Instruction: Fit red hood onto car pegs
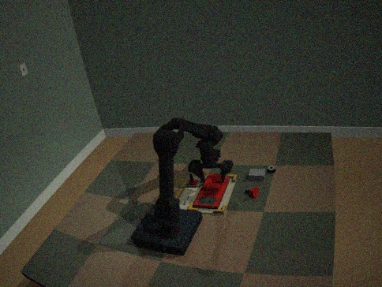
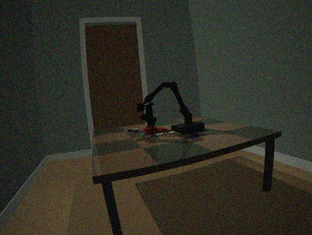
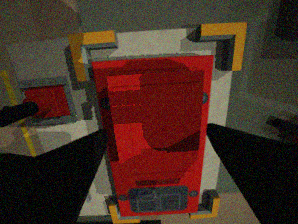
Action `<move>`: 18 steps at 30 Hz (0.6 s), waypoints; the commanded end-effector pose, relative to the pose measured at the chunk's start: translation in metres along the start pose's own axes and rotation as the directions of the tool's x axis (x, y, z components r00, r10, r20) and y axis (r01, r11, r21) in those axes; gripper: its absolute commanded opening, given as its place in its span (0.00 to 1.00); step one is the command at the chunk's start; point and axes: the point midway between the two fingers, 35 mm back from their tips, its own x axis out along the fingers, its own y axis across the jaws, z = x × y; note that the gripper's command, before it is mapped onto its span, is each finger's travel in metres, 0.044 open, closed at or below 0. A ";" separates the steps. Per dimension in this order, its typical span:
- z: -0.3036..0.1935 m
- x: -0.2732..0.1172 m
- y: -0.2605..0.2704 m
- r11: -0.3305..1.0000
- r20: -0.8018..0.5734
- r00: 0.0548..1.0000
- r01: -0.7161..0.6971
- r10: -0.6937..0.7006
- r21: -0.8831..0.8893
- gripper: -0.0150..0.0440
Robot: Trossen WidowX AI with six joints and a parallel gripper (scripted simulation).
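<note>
The red hood (image 1: 214, 180) (image 3: 131, 142) lies over the red chassis (image 1: 221, 193) (image 3: 207, 75), lined up lengthwise with it. The chassis sits in the jig with yellow corners (image 1: 234, 177) (image 3: 239, 47). The engine block and the corner pegs cannot be made out. Whether every peg is in its hole and the hood is fully flat cannot be told in this dim light. My gripper (image 1: 213, 180) (image 3: 157, 131) is open, with one finger low on each side of the hood and the hood between them. In the exterior view the gripper (image 2: 151, 126) is small and dark, low over the red parts.
A red square in a grey frame with a black knob (image 1: 193, 182) (image 3: 51, 100) stands left of the chassis. Right of the jig are a grey block (image 1: 257, 173), a small dark wheel (image 1: 271, 169) and a red piece with a dark end (image 1: 254, 192).
</note>
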 end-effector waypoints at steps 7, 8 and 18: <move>0.001 -0.060 -0.001 1.000 0.001 1.000 -0.007 0.007 0.000 1.00; 0.001 -0.065 -0.001 1.000 0.000 1.000 -0.008 0.008 0.000 1.00; 0.001 -0.067 -0.001 1.000 0.000 1.000 -0.008 0.008 0.000 1.00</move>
